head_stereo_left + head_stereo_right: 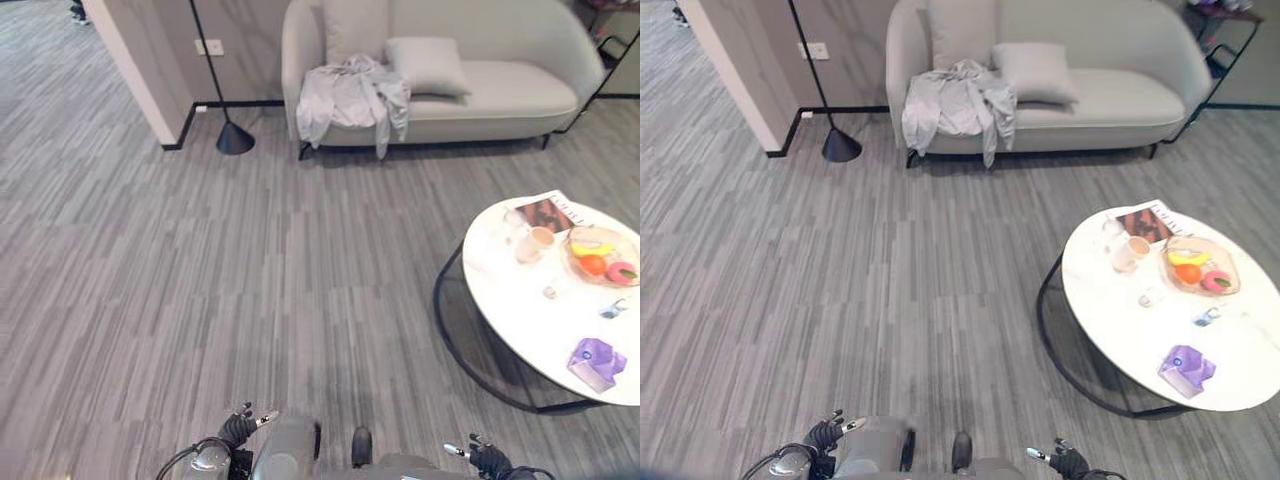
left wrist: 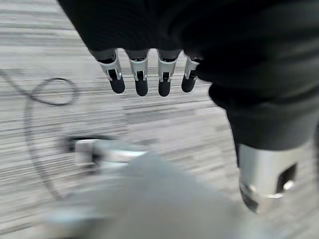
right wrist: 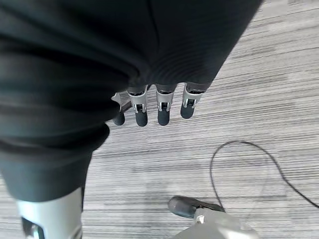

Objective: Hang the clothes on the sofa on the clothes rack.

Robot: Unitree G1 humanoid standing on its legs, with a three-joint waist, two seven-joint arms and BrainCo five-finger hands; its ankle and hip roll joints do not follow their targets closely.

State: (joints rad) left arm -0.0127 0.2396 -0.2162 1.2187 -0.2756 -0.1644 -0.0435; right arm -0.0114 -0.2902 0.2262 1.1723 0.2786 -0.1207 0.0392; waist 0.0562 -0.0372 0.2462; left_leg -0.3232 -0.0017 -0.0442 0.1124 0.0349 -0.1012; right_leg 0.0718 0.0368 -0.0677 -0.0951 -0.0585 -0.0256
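both our hands hang low at the near edge of the head views, the left hand (image 1: 238,428) at lower left and the right hand (image 1: 490,459) at lower right, each holding nothing. in its wrist view our left hand (image 2: 149,45) shows its fingers (image 2: 141,79) straight and side by side, loose above bare floor, thumb apart from them. our right hand (image 3: 149,55) looks the same, fingers (image 3: 163,107) straight in a row over the floor (image 1: 200,280). past our hands the grey plank floor runs away from us. to our right, in the middle distance, stands a round white table (image 1: 520,310) on a dark frame; on it lie a purple thing (image 1: 597,361) near the close rim, a bowl of fruit (image 1: 600,257) farther back, a cup (image 1: 541,239) beside it and a magazine (image 1: 548,212) at the far rim. farthest off, a pale sofa (image 1: 500,90) stands against the wall. the clothes (image 1: 353,96), light grey, lie crumpled on its left end, draped over the seat's front edge, with a cushion (image 1: 428,65) just beside them. left of the sofa a black lamp stand (image 1: 233,137) rests on the floor by the wall corner.
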